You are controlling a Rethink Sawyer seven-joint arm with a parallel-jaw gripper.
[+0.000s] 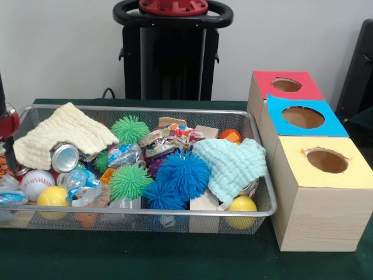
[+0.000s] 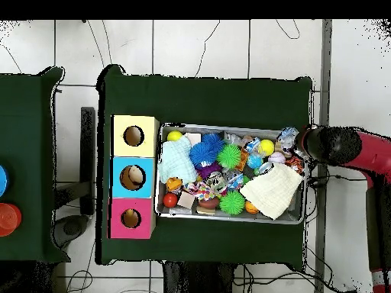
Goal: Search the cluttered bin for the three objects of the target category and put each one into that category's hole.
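My end effector (image 2: 305, 143) sits over bin (image 1: 145, 217) end, opening can't tell. Striped plush (image 1: 3, 166) barely peeks there; soft, light, probably squashes—pinch mid-body.

A table (image 1: 145, 256) under a dark green cloth carries everything. The wire bin (image 1: 256, 217) sits on the cloth, wide side toward the front camera, heaped with clutter. Just beside its end stand three pale wooden boxes in a row, touching one another: the yellow-topped box (image 1: 317, 216) nearest the front camera, the blue-topped box (image 1: 333, 125) in the middle, and the red-topped box (image 1: 259, 81) farthest back. Each top has a round hole. In the overhead view the boxes run along the bin's short side, and green cloth (image 2: 206, 95) shows bare all around them.
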